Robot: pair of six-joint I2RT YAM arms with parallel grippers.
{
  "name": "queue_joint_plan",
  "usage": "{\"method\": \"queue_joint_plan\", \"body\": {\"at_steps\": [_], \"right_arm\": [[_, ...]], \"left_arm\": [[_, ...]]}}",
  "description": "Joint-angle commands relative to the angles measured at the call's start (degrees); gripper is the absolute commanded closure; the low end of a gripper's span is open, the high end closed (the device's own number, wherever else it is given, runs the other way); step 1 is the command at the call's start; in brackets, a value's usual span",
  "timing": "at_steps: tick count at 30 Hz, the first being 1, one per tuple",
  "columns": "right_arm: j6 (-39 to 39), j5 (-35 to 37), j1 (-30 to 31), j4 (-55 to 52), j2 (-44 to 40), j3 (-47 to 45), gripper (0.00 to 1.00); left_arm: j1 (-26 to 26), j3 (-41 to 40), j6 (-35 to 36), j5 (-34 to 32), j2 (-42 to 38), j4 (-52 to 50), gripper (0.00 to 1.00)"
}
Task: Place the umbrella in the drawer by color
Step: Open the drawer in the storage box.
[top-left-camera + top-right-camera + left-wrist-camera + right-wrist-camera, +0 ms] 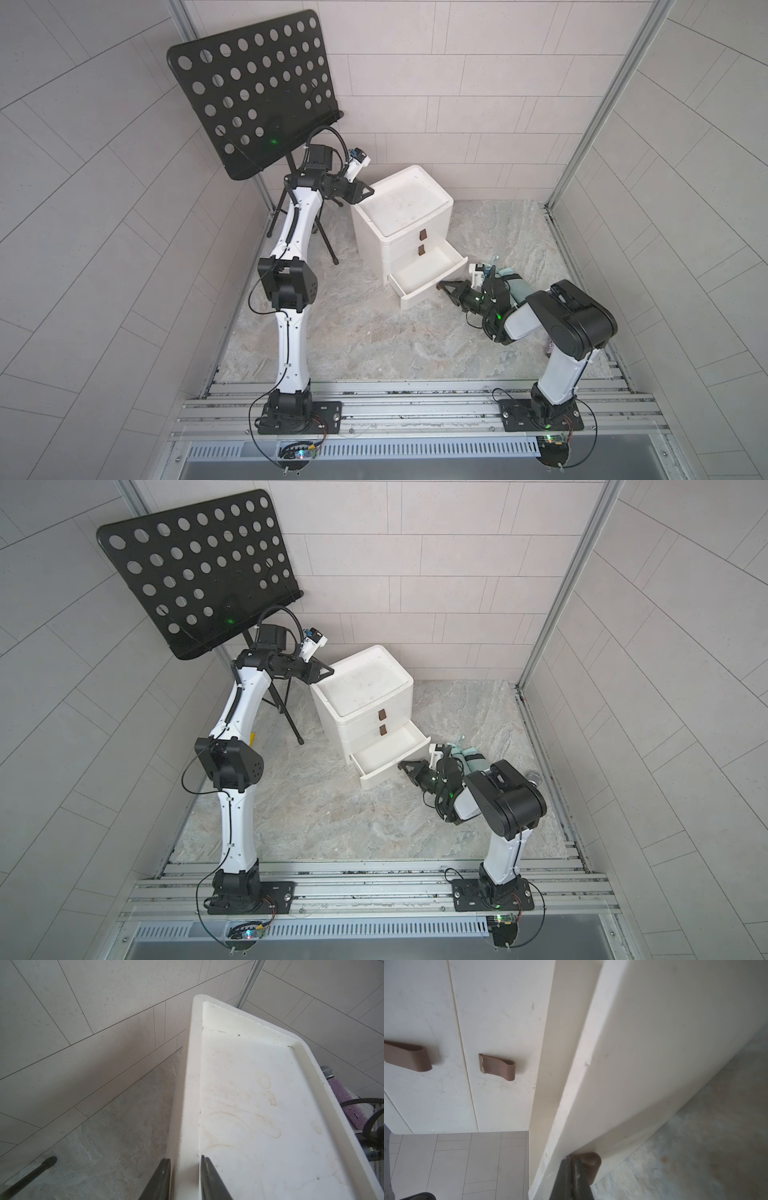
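Observation:
A white three-drawer cabinet (401, 203) (361, 683) stands at the back, and its bottom drawer (430, 293) (390, 776) is pulled out with nothing visible inside. My right gripper (440, 286) (401, 766) (572, 1158) is shut on that drawer's brown handle (591, 1162). My left gripper (368, 192) (330, 671) (185, 1160) is shut on the cabinet's raised top rim (191, 1084), one finger on each side. A folded mint-green umbrella (519, 286) (473, 760) lies on the floor behind the right wrist, partly hidden by it.
A black perforated music stand (249, 95) (195, 567) leans at the back left, its legs (328, 245) (27, 1178) beside the cabinet. A purple glittery cylinder with a silver end (345, 1105) (548, 347) lies by the right wall. The upper two drawers (496, 1067) are closed.

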Motion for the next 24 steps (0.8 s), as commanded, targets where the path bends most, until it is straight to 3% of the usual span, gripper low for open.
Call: {"method": "queue_joint_plan", "body": {"at_steps": [1,8,15,17,19,21,24], "right_arm": [[-3.40,-1.62,0.59,-6.98,-3.09,-1.50,1.00],[-5.10,-0.31,0.92,-10.55,-6.98,-3.05,1.00],[-11.12,1.96,1.32,-25.01,-16.85,-1.18,1.00],[-14.32,2.07,1.52,-33.14,-19.61,1.39,0.77],[-17.03,2.72,1.64,-39.95,-22.30,3.31,0.52],[-19.18,3.79,1.64,-45.51,-24.98,4.64,0.39],[-22.78,6.08,1.64,-53.73,-29.48,6.57,0.32]], "left_arm": [[-0.36,-1.56,1.07,-0.38,2.80,-5.25,0.70],[-0.37,-1.38,0.07,-0.03,2.24,-4.82,0.70],[-0.19,-1.21,-2.54,0.10,0.78,-3.04,0.67],[-0.19,-1.03,-3.56,-0.46,0.49,-2.41,0.53],[-0.16,-0.94,-5.14,-1.50,0.12,-1.19,0.31],[0.12,-0.59,-6.95,-2.93,-0.14,0.11,0.21],[0.63,1.57,-8.97,-4.16,-0.18,0.64,0.13]]}}
